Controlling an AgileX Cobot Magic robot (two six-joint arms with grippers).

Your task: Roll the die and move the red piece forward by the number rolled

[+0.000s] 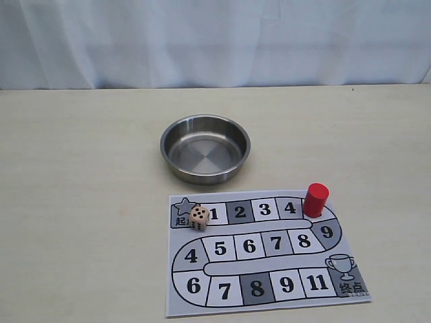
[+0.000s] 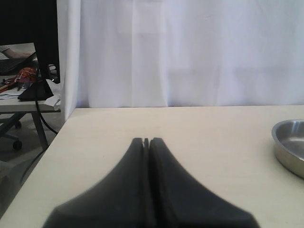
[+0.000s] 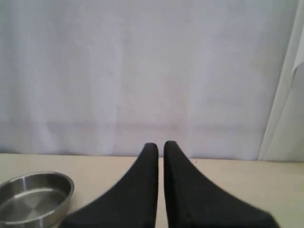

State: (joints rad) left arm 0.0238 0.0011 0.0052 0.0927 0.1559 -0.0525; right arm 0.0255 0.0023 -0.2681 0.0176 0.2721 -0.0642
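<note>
Found the die (image 1: 199,217) resting on the printed game board (image 1: 250,245) at its upper left corner, on the line between the star start square and square 1, black pips showing on the top and front faces. Spotted the red piece (image 1: 315,199) standing upright at the board's upper right, just past square 4 where the track bends toward 9, well apart from the die. Noted a round steel bowl (image 1: 205,148) on the pale table (image 1: 81,202) just beyond the board's far edge, with a white curtain (image 1: 215,40) behind.

Caught the left gripper (image 2: 146,141) well above bare tabletop, black fingers pressed together along their length, clenched on nothing, part of the bowl's rim in view nearby. Caught the right gripper (image 3: 160,146) likewise over the table near the bowl, tips drawn almost together with only a thin slit between, grasping nothing.
</note>
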